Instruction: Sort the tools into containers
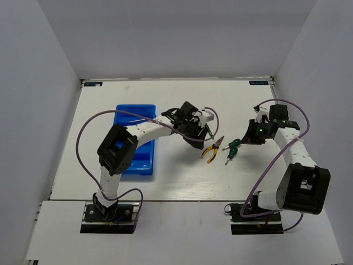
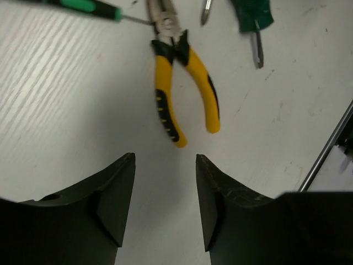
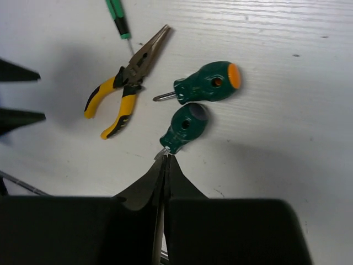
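I see left gripper (image 2: 165, 160) open, pliers (image 2: 162, 91) just ahead; right gripper (image 3: 165, 160) pinched shut, tips in the air short of stubby green screwdriver (image 3: 185, 128).

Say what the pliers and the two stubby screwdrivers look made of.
Pliers: dull grey metal jaws, it seems; yellow-and-black grips look like matte rubber or plastic. Upper screwdriver and lower screwdriver: glossy dark green handles, likely hard plastic; short metal tips.

Yellow-handled pliers (image 1: 212, 150) flat beside stubby green screwdrivers (image 1: 234, 146), well right of blue bin (image 1: 144, 158)
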Available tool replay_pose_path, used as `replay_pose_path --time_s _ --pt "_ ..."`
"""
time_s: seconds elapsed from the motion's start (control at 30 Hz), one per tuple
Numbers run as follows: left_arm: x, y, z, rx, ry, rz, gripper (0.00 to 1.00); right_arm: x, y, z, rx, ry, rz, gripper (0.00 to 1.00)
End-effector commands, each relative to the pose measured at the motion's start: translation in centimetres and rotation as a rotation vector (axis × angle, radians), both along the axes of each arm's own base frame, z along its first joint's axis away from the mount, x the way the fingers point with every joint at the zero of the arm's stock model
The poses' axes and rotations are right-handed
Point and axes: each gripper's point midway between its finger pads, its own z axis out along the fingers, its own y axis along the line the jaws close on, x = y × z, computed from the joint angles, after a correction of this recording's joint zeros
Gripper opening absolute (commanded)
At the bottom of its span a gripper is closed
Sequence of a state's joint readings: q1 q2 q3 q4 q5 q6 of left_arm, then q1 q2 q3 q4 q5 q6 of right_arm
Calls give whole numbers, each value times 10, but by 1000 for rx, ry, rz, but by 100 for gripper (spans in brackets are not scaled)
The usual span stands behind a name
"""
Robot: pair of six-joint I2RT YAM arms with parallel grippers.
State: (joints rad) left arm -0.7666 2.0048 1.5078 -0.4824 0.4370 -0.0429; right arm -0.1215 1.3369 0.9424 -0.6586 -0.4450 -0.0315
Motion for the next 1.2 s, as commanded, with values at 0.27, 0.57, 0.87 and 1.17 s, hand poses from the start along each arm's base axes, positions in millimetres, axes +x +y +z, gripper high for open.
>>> replay_pose_path --time_s 0.27,0.57,0.87,1.17 --pt "5 -56 9 89 -324 -141 53 14 -14 11 -49 -33 -83 20" --pt "24 -56 -23 262 -380 -65 51 12 -12 18 -16 -55 -82 20" --pt "10 -56 -43 294 -320 -121 43 12 -13 21 7 -60 -90 20" --pt "9 -35 -40 359 -348 -110 0 10 -11 23 33 -56 -82 55"
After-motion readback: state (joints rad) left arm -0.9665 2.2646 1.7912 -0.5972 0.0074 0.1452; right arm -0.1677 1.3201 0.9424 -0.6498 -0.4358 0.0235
